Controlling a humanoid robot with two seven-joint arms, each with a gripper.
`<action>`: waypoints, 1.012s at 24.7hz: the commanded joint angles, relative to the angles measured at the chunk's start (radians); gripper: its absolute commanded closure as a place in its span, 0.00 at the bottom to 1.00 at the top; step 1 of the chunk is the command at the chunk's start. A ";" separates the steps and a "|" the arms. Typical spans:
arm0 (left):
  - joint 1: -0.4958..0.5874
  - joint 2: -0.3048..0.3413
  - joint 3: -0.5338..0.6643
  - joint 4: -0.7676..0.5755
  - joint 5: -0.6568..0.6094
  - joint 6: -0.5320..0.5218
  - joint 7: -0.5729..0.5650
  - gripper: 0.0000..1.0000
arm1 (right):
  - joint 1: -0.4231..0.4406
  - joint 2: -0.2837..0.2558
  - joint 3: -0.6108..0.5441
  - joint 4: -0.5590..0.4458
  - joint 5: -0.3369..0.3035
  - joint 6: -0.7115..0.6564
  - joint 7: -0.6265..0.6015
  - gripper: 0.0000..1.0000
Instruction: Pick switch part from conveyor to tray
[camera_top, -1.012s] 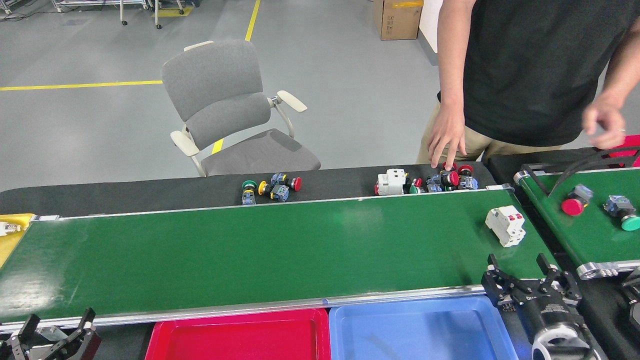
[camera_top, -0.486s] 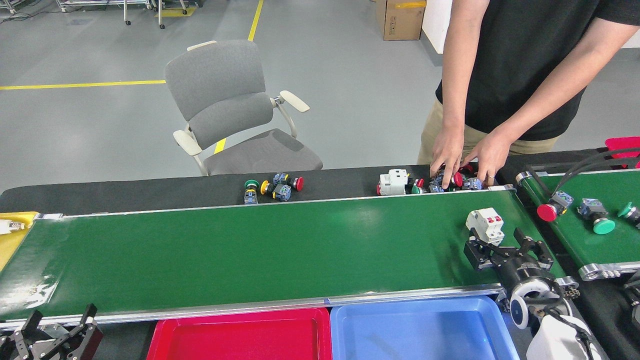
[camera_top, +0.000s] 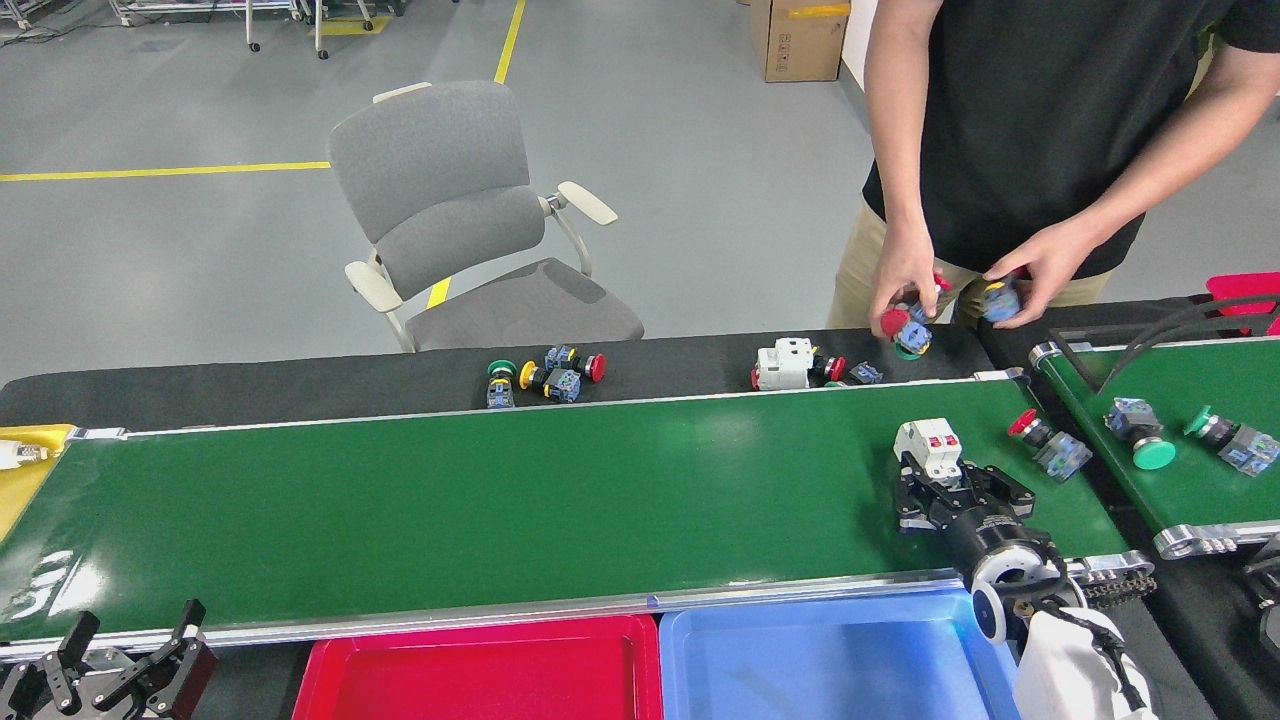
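Belt duty: your right gripper (camera_top: 945, 490) sits on the conveyor (camera_top: 500, 500) near its right end, fingers closing on the near side of the white switch part (camera_top: 928, 448), which stands on the green belt. Whether the fingers touch it, you cannot tell. Your left gripper (camera_top: 130, 660) waits open below the belt's near rail, beside the red tray (camera_top: 480, 670).
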 joint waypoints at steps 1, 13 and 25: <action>0.000 0.005 0.011 -0.011 -0.002 0.005 0.007 0.00 | 0.086 -0.007 -0.031 -0.159 -0.008 -0.012 -0.016 0.99; 0.017 0.002 0.027 -0.016 0.000 -0.018 0.007 0.00 | 0.370 0.053 -0.108 -0.412 -0.061 -0.022 -0.024 0.00; 0.017 -0.003 0.025 -0.013 -0.002 -0.020 0.005 0.00 | 0.249 0.074 -0.151 -0.273 0.043 0.120 0.005 0.03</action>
